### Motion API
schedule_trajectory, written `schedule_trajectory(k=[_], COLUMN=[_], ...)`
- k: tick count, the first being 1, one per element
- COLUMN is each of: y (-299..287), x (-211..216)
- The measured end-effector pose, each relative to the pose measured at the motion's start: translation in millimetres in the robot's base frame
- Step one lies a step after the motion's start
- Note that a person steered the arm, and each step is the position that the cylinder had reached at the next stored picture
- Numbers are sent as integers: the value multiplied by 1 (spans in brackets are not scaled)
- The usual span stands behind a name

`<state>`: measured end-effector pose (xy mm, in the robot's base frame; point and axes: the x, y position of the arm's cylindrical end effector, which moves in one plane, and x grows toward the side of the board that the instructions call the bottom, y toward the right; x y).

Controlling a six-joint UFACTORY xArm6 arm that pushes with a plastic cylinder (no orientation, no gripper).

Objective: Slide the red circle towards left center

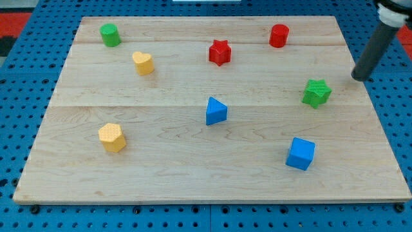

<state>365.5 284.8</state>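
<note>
Resting near the worktop's [193, 161] right edge, my tip [356, 78] touches no block; the dark rod rises from it toward the view's top right corner. No gripper is fitted, only this rod, so nothing opens, closes or holds.

Nearest is the green star [317, 93], just to the tip's left and slightly lower in the view, with a clear gap between them. The red circle [279, 35], a short cylinder, stands well apart from the tip, up and to its left, near the worktop's top edge on the right side. The red star [219, 52] lies left of the red circle and a little lower.

Below the green star, toward the view's bottom right, sits the blue cube [300, 153]. The blue triangle [215, 111] is near the worktop's centre.

On the left half, the yellow heart [143, 63] lies near the top, the green cylinder [110, 35] sits up and left of it near the top left corner, and the yellow hexagon [112, 137] is at lower left.
</note>
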Motion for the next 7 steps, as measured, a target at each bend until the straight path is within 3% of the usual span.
schedule_trajectory(k=[1, 5, 7], y=[-17, -81, -216], x=[-45, -112, -127])
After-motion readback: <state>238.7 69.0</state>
